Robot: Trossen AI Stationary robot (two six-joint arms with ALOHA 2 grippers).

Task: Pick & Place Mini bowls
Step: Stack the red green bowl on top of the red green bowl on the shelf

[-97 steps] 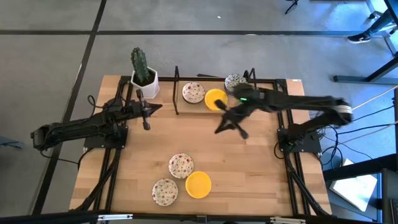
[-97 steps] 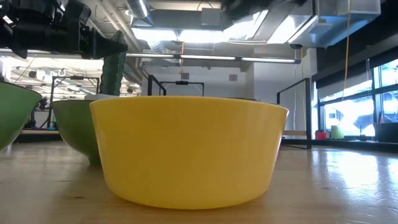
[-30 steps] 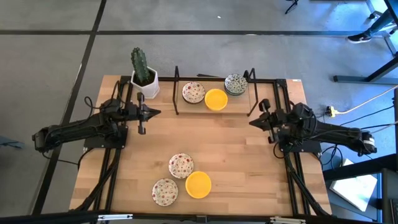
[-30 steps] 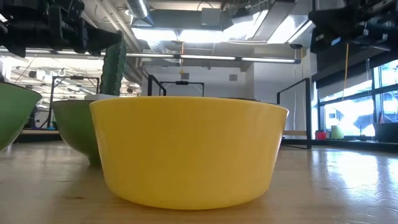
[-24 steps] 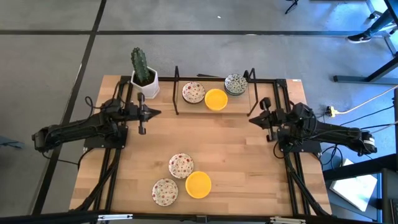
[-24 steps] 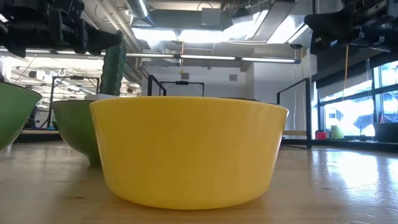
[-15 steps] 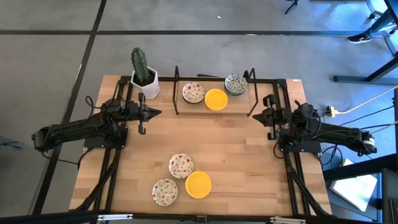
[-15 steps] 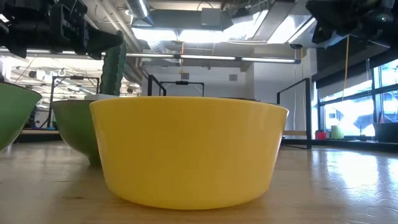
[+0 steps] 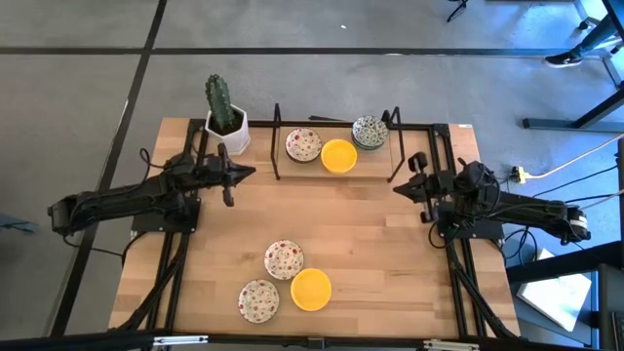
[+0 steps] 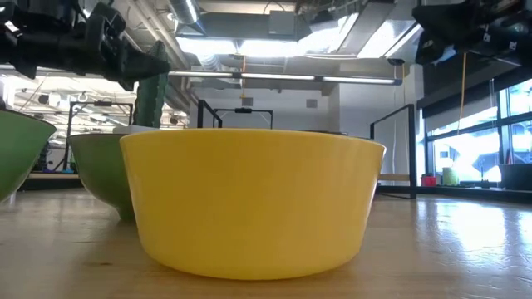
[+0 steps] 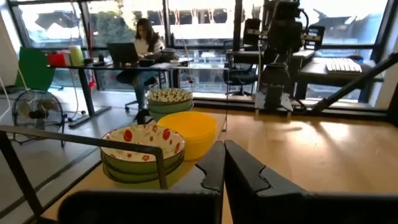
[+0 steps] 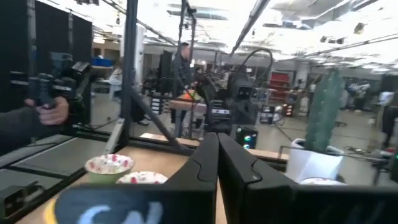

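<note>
Since the right gripper [image 9: 402, 186] has drawn back to three o'clock, fingers together and empty like the left gripper [image 9: 246, 173] at nine, the mini bowls [image 9: 284, 259] at six o'clock wait — untouched.

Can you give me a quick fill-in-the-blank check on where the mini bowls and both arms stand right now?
1. The yellow bowl at the table's far edge sits between a red-speckled bowl and a ____-patterned bowl.
2. Near the front edge lie ____ bowls in all, one being the front yellow bowl.
3. The left gripper and right gripper both have their fingers ____.

Missing words: green-blue; three; shut
</note>
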